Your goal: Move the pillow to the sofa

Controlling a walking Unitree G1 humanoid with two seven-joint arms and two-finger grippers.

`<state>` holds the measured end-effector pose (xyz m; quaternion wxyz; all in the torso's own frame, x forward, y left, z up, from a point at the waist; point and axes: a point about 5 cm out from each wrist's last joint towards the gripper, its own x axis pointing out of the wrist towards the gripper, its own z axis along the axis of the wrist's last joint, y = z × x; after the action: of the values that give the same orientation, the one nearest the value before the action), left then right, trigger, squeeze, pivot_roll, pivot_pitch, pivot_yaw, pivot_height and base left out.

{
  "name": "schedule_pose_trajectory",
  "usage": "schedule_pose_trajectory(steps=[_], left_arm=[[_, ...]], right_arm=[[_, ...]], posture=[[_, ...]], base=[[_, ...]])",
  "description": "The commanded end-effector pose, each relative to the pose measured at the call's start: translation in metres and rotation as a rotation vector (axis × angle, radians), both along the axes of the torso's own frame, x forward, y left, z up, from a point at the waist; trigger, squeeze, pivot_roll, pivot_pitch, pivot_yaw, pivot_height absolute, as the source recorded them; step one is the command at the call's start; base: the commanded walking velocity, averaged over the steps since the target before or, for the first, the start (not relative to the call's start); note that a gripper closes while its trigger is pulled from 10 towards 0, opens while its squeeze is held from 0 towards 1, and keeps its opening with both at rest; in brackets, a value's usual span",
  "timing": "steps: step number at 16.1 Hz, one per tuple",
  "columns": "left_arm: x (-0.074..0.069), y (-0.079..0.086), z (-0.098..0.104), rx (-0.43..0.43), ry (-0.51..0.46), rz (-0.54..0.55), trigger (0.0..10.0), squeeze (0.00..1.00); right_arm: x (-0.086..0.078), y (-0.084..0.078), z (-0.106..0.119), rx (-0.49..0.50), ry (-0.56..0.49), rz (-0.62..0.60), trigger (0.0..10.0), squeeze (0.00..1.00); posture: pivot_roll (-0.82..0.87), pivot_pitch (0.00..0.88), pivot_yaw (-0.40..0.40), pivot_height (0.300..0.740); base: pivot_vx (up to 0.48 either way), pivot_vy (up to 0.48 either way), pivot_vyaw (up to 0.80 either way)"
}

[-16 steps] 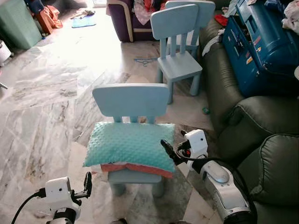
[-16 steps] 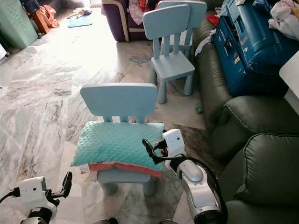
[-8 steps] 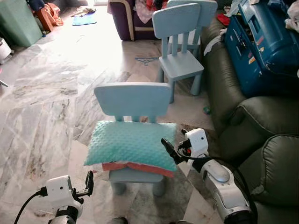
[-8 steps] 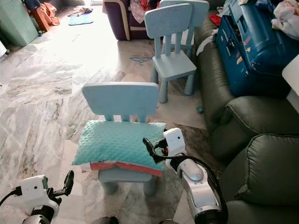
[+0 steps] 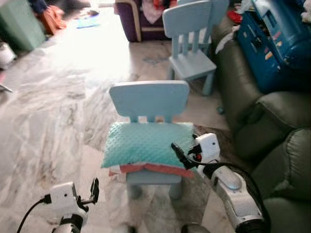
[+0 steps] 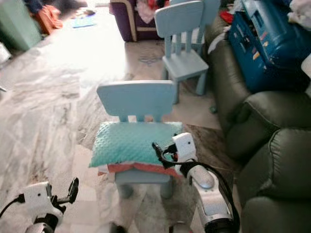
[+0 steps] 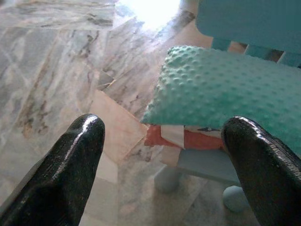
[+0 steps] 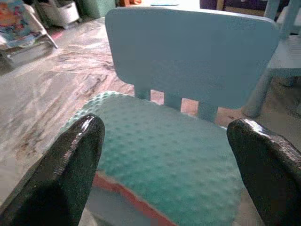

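Observation:
A teal dotted pillow (image 5: 146,143) with an orange underside lies on the seat of a small light-blue chair (image 5: 148,99). My right gripper (image 5: 179,151) is open at the pillow's right front corner, its fingers pointing across the top of the pillow (image 8: 160,141). My left gripper (image 5: 94,190) hangs low at the front left, open, apart from the pillow (image 7: 225,89) and facing its left corner. The dark green sofa (image 5: 277,121) stands along the right.
A second light-blue chair (image 5: 192,39) stands behind the first. A blue case (image 5: 277,43) lies on the sofa's far part. A purple armchair (image 5: 141,19) and a green bin (image 5: 19,24) are at the back. Marble floor (image 5: 53,111) spreads to the left.
The whole picture has shifted, so the camera moved; the chair and pillow now sit further right in view. Both grippers have shifted left relative to the pillow.

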<state>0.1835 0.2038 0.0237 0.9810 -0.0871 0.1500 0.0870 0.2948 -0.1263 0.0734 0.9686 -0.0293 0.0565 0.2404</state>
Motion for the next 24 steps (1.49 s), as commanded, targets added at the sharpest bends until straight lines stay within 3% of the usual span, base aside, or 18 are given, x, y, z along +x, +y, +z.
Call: schedule_pose_trajectory(steps=[1,8,12,24], left_arm=[[-0.006,0.009,-0.001,0.038,0.018,0.018,10.0,0.0],[-0.002,0.009,0.002,0.009,-0.013,0.016,10.0,0.0],[0.004,0.011,0.007,0.077,-0.039,-0.018,10.0,0.0],[0.003,0.002,0.0,0.056,-0.017,-0.08,10.0,0.0]], right_arm=[[0.0,0.014,0.006,0.008,-0.024,0.043,10.0,0.0],[0.002,0.017,0.006,0.012,-0.031,0.04,10.0,0.0],[0.003,0.017,0.006,0.009,-0.031,0.029,10.0,0.0],[0.0,0.005,-0.002,0.035,0.014,-0.034,10.0,0.0]], posture=[[-0.09,0.192,0.065,0.74],[-0.08,0.189,0.071,0.74],[-0.09,0.181,0.075,0.74],[-0.1,0.187,0.078,0.74]], base=[[0.0,0.0,0.0],[0.0,0.0,0.0],[0.0,0.0,0.0],[0.0,0.0,0.0]])
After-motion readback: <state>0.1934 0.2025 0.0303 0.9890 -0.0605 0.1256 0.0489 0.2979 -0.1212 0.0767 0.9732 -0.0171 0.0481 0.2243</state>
